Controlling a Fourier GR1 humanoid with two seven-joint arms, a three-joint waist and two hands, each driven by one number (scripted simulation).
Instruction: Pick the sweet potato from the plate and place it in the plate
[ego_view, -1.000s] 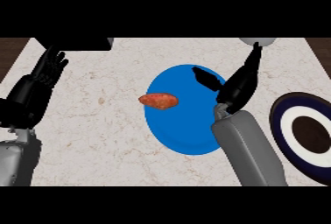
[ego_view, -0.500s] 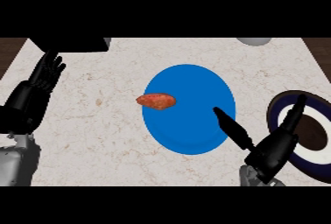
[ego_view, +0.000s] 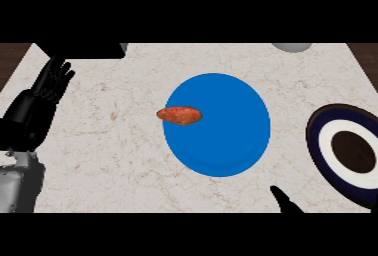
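At frame centre-left the sweet potato (ego_view: 179, 115) lies on the blue plate's (ego_view: 221, 145) left rim, partly over the counter (ego_view: 111, 150); a nudge could roll it off. Right hand (ego_view: 284, 201) shows only fingertips at the bottom edge, holding nothing, openness unclear. Left hand (ego_view: 53, 82) rests open, upper left. Dark plate (ego_view: 325, 150) waits right.

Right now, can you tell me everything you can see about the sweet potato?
The sweet potato is a small, lumpy oval, reddish-orange with a rough-looking skin and darker patches. It lies on its side, long way across the view. It sits on the left rim of the blue plate, partly hanging over onto the marbled counter. Nothing else touches it: neither hand is near it, and it looks whole and uncut.
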